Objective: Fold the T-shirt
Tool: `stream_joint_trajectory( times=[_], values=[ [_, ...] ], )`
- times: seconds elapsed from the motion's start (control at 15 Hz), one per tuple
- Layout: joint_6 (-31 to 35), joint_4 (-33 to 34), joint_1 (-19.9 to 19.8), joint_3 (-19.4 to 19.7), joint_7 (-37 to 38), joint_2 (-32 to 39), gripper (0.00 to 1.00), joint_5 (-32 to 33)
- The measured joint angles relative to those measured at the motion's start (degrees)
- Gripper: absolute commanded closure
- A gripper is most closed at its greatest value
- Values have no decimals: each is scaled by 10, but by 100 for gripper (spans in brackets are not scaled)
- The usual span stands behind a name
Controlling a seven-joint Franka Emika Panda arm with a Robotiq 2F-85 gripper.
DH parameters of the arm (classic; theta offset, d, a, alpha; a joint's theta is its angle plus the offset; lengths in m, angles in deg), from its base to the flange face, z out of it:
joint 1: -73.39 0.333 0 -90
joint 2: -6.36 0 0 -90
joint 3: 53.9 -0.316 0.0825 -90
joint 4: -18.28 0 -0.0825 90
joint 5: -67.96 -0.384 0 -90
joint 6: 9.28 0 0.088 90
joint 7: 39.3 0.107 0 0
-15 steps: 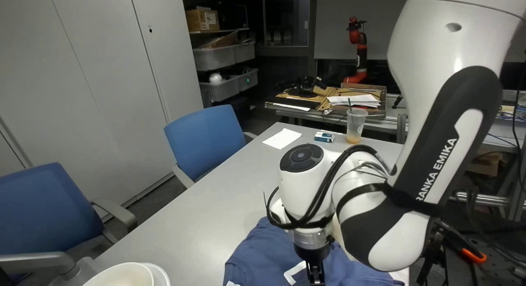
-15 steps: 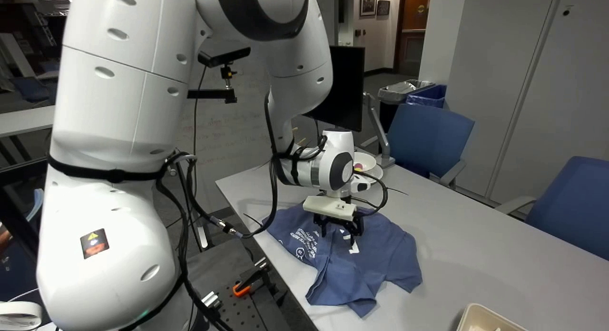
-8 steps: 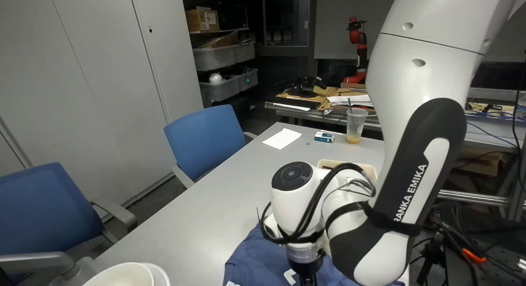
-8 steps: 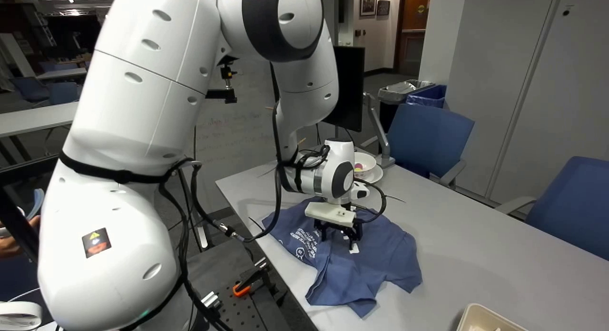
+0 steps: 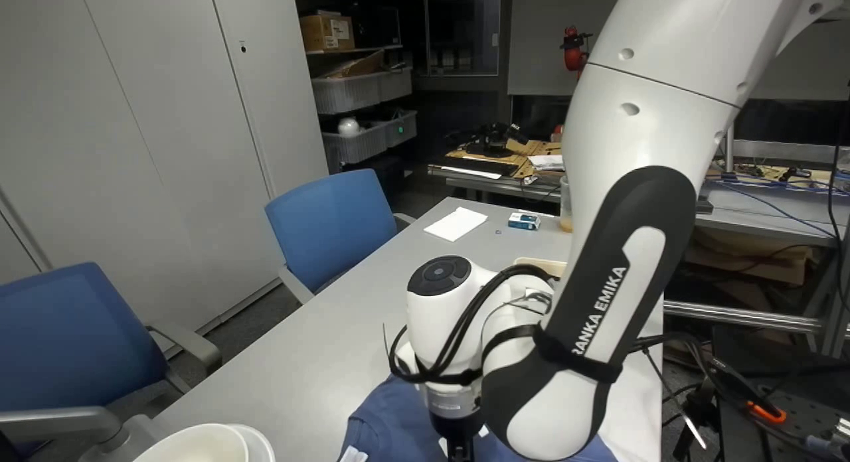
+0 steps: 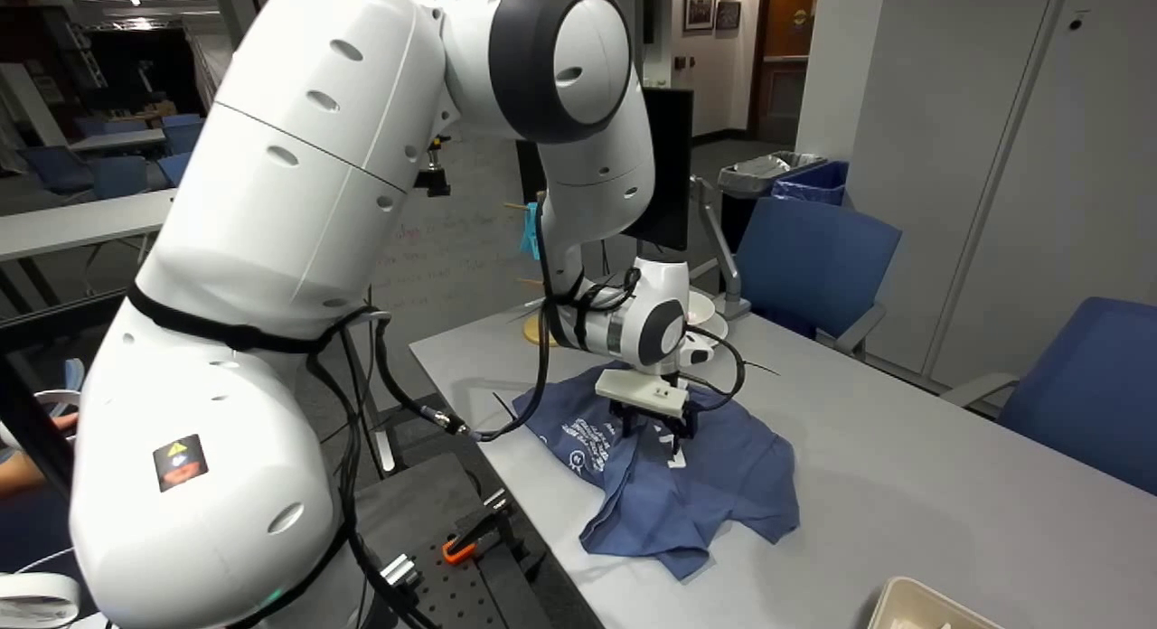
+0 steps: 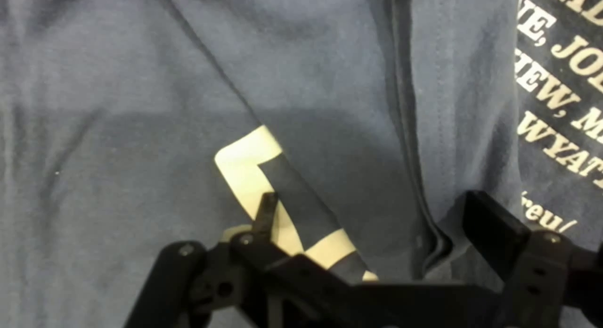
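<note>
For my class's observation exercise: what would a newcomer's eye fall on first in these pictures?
The white-and-black jointed robot arm probably comes first, arched over the flat grey table in both exterior views. Beneath its open black two-fingered gripper lies a rumpled blue cloth T-shirt with white print.

Glossy white, round-shelled robot arm [image 6: 271, 204], frame left in an exterior view, bore a square yellow-triangle sticker [image 6: 179, 464]. Frame right in an exterior view, its black panel [image 5: 594, 269] carried white "RANKA EMIKA" lettering [image 5: 609, 289]; black cables [image 5: 465, 319] looped lower centre. Black jointed gripper [image 7: 372, 205], wrist-view bottom, had round screws [image 7: 186, 249].
</note>
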Motion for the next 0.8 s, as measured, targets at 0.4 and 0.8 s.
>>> stream_joint_trajectory(
  times=[0.4, 0.8],
  values=[
    [-38, 57, -3, -7, -14, 29, 0, -20],
    [-60, 89, 0, -5, -14, 42, 0, -20]
  ],
)
